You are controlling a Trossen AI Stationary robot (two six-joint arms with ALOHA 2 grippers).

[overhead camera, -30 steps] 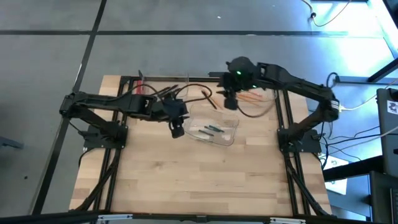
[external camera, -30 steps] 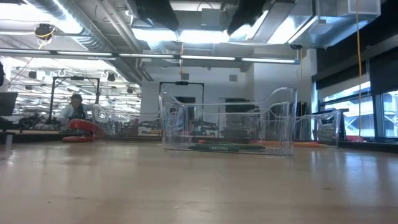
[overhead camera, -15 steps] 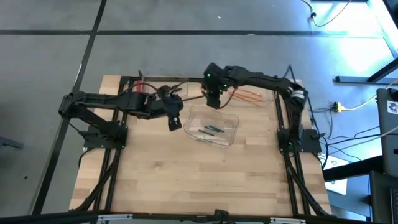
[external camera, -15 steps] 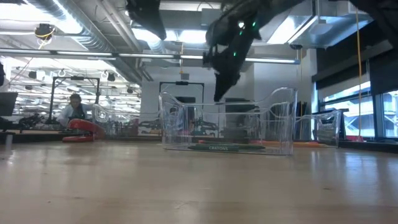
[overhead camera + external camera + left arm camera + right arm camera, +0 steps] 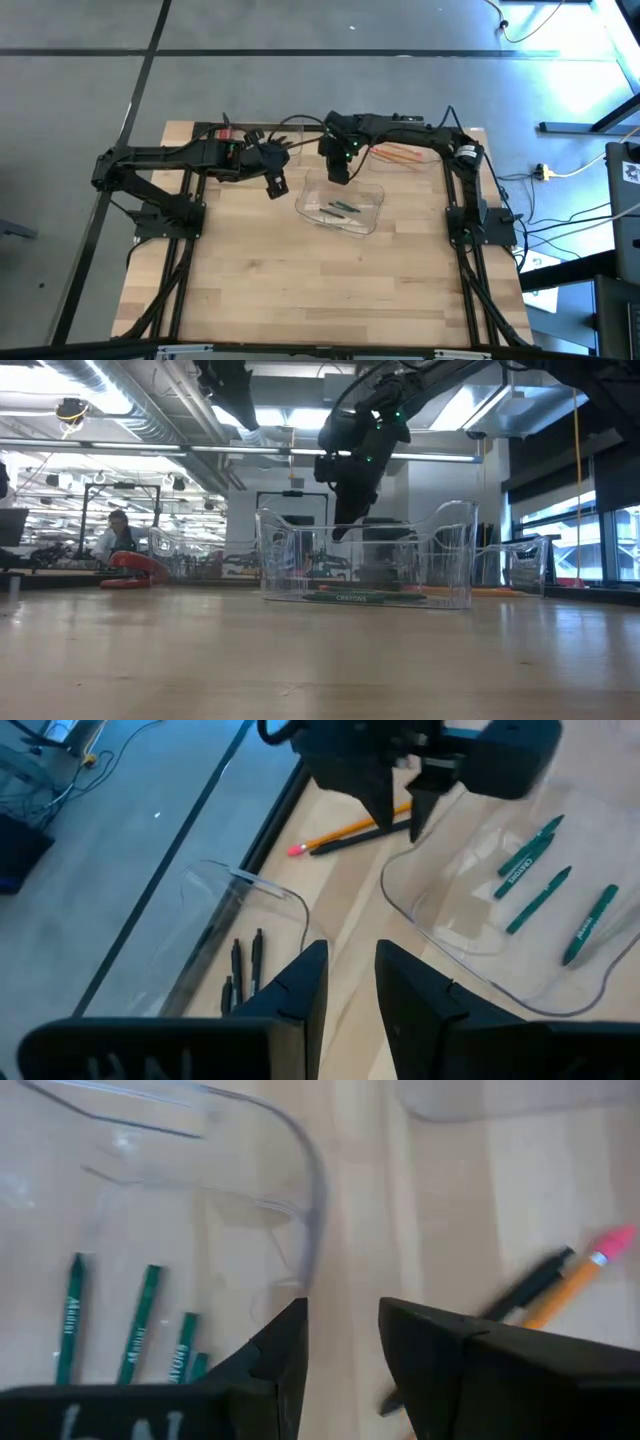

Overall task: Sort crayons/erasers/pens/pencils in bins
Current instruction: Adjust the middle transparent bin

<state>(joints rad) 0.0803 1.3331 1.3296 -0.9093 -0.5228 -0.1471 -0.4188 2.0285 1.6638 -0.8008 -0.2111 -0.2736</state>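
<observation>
The right gripper (image 5: 340,172), fingers parted and empty, hangs over the crayon bin's (image 5: 368,222) upper-left rim at frame centre. It should slide off toward the loose pencil (image 5: 350,830) and pen (image 5: 362,838) and straddle just one. Four crayons (image 5: 540,900) binned. The left gripper (image 5: 274,186) is open and empty too.

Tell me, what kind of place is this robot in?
Probably a big workshop or lab: bare ceiling pipes and strip lights hang overhead, a person sits at a far bench, and a wooden table holds the robot.
</observation>
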